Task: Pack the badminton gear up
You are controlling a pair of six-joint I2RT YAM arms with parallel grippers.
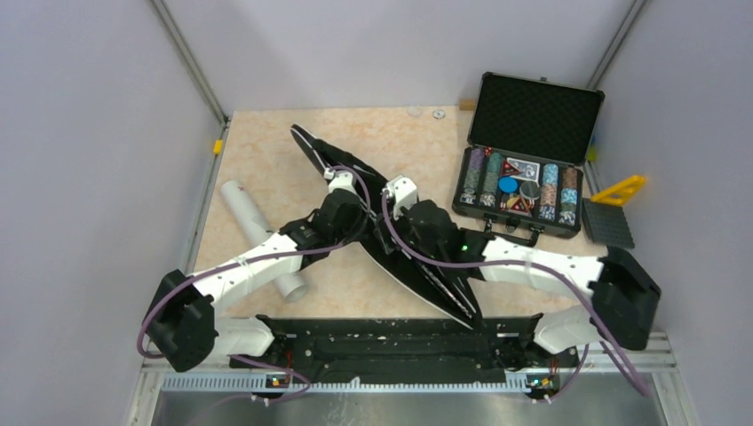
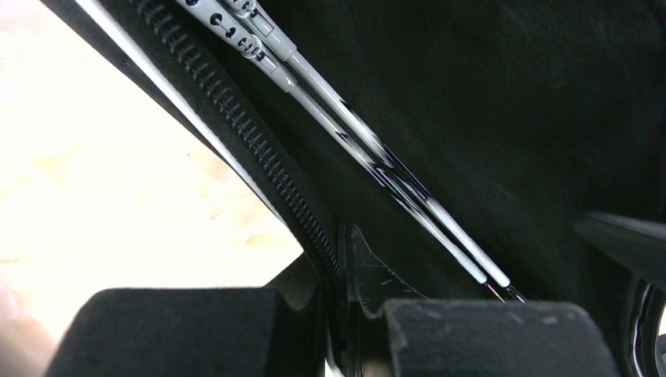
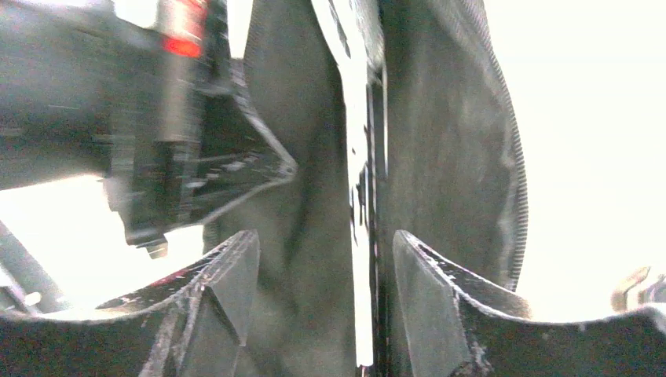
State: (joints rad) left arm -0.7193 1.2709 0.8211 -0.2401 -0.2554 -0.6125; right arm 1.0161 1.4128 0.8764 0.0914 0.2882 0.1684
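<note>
The single black racket bag (image 1: 313,149) lies across the middle of the table (image 1: 417,142). Its long axis runs diagonally, with the narrow tip toward the upper left of the overhead view and the wide end toward the lower right, near the arm bases. It is flat, with white piping along its edge.

In the left wrist view its zipper (image 2: 236,135) stands unzipped. Two rackets (image 2: 330,97) lie inside, their thin white shafts side by side and parallel, slanting from upper left to lower right.

One white tube (image 1: 244,209) lies at the left of the overhead view. It is tilted the same way as the bag, and the left arm crosses its lower part.

The left gripper (image 2: 353,314) is clamped on the bag's zippered edge. The right gripper (image 3: 326,251) has its fingers (image 3: 228,290) spread, with the white racket shafts running between them. Blur hides whether they touch the fabric.

One open case of poker chips (image 1: 533,115) sits at the upper right.
</note>
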